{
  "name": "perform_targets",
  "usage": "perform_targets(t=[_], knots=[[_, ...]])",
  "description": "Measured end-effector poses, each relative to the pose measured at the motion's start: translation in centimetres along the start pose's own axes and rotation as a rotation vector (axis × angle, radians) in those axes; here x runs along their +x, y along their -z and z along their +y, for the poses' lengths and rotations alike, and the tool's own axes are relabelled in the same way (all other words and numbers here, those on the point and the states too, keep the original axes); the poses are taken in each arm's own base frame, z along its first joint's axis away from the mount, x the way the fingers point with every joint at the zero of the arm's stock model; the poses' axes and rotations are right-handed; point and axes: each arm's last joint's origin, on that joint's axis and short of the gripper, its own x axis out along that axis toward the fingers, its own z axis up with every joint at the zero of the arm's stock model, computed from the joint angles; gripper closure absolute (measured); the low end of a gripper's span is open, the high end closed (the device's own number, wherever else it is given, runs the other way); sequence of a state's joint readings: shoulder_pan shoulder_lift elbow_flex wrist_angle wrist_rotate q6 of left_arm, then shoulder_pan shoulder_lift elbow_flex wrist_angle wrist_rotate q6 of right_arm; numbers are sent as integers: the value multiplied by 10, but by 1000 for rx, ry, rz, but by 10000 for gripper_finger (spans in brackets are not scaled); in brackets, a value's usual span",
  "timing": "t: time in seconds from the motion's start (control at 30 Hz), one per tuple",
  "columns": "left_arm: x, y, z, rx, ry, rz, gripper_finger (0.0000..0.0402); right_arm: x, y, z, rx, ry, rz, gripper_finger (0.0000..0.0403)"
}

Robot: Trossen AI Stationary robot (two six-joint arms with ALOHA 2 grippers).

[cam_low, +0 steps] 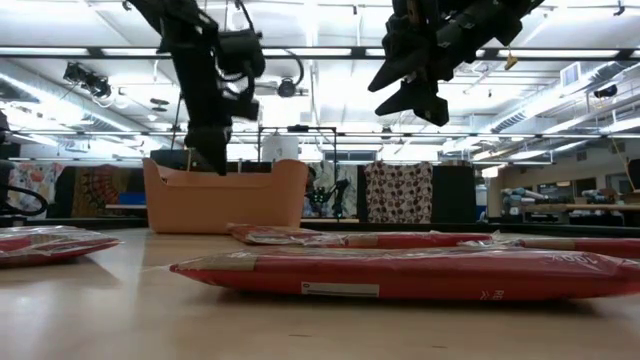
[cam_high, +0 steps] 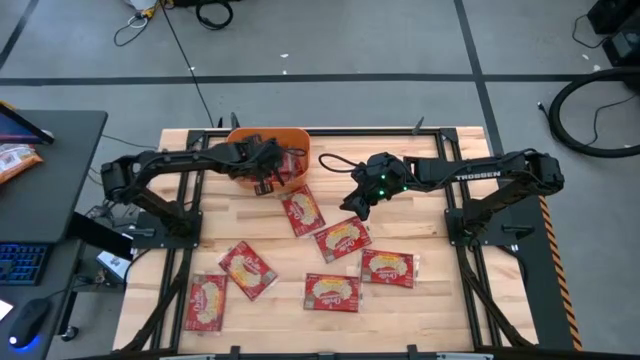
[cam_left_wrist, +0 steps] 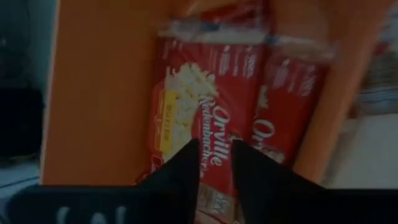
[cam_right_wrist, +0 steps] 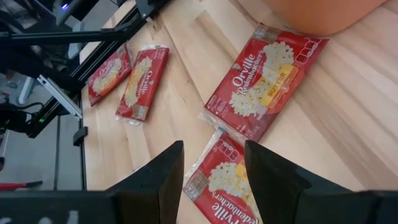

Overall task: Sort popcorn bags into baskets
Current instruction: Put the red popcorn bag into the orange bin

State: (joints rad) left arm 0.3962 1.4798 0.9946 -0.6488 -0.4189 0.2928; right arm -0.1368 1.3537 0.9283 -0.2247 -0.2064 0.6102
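Six Orville Redenbacher's popcorn bags (cam_high: 302, 211) loose on bare butcher-block table (cam_high: 440, 300) (two more in orange bin (cam_high: 240, 139)); left gripper (cam_high: 266, 172) over bin, fingers slightly parted, holding nothing; right gripper (cam_high: 356, 203) raised, partly open, empty.

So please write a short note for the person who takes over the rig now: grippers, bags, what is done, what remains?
Left gripper: over the orange basket, fingers parted just above a popcorn bag lying inside; nothing held.
Right gripper: open, empty, raised above the table near the bag beside the basket.
Done: at least two bags are in the basket.
Left: six bags on the table, the nearest being that one and its neighbour.
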Motion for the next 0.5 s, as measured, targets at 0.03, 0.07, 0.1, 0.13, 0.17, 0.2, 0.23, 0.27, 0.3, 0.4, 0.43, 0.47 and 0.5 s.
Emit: perform_targets(t=[0.03, 0.07, 0.1, 0.13, 0.17, 0.2, 0.23, 0.27, 0.3, 0.4, 0.43, 0.47, 0.5], knots=[[-6, 0, 0, 2, 8, -14, 290, 0, 0, 0, 0, 1, 0, 229], [-12, 0, 1, 5, 27, -23, 280, 0, 0, 0, 0, 1, -1, 229], [-20, -1, 2, -3, 54, -41, 271, 0, -1, -1, 0, 4, -3, 229], [-29, -3, 3, -23, 89, -74, 263, 0, -1, -1, -3, 4, -3, 229], [-38, -5, 4, -56, 135, -110, 257, 0, -1, -1, -5, 5, -3, 229], [-47, -5, 5, -99, 195, -143, 252, 0, -1, -1, -7, 6, -4, 229], [-55, -5, 4, -146, 273, -174, 248, 0, -1, -1, -12, 10, -6, 229], [-63, -6, 4, -195, 354, -211, 246, 0, -1, -1, -15, 12, -7, 229], [-71, -8, 2, -233, 441, -247, 245, 0, -1, -1, -17, 15, -9, 229], [-90, -6, -6, -287, 674, -287, 245, 0, -1, -2, -26, 27, -18, 229], [-95, -5, -11, -290, 741, -283, 245, 0, -1, -2, -27, 28, -19, 229], [-99, -5, -17, -279, 799, -271, 244, 0, -1, -2, -29, 28, -20, 229], [-103, -3, -23, -263, 847, -252, 244, 0, -1, -1, -34, 27, -21, 229]])
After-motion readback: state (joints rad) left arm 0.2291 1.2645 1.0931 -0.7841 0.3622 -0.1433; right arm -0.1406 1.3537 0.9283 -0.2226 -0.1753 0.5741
